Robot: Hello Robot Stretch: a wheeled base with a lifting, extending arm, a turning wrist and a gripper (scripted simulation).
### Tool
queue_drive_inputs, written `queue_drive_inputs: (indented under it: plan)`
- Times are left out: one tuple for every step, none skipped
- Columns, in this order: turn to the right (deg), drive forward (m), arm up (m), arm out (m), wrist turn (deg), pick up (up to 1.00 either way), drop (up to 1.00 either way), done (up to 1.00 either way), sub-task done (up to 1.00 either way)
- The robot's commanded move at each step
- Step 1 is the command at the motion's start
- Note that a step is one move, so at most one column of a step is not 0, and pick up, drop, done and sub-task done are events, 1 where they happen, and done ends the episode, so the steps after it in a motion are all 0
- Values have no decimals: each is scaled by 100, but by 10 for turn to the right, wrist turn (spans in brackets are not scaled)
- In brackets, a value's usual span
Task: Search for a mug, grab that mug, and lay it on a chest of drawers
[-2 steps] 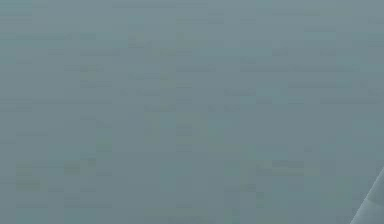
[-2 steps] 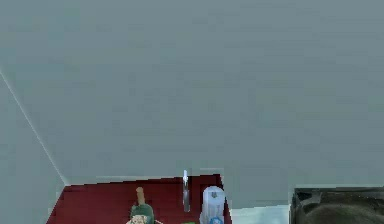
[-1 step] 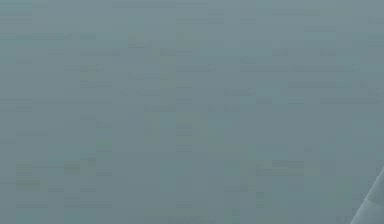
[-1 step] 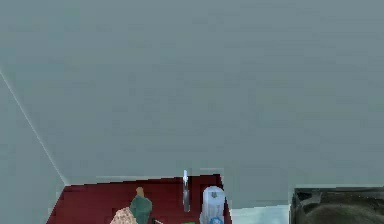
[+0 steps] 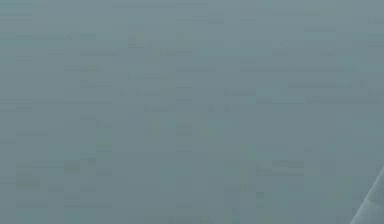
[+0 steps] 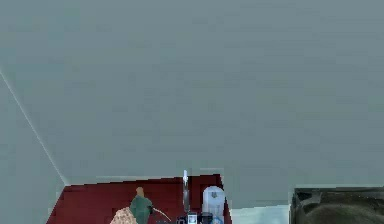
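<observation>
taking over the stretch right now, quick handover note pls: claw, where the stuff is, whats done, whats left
Claw: at the arm side view's bottom edge, with things on a surface behind it; cannot tell whether it holds anything.
Things: a dark red flat top carries a pale bluish-white rounded thing, possibly the mug, a thin pale upright stick and a green rounded thing with a brown tip. A dark box-like thing sits at that view's right.
Done: parked beside the red top; mug not confirmed.
Left: confirm and grab the mug, find a chest of drawers, lay it there.
</observation>
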Motion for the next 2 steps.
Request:
queue_drive_inputs:
  plan:
    - [0,0,0,-8,0,0,0,0,0]
    - [0,0,0,0,0,0,0,100,0]
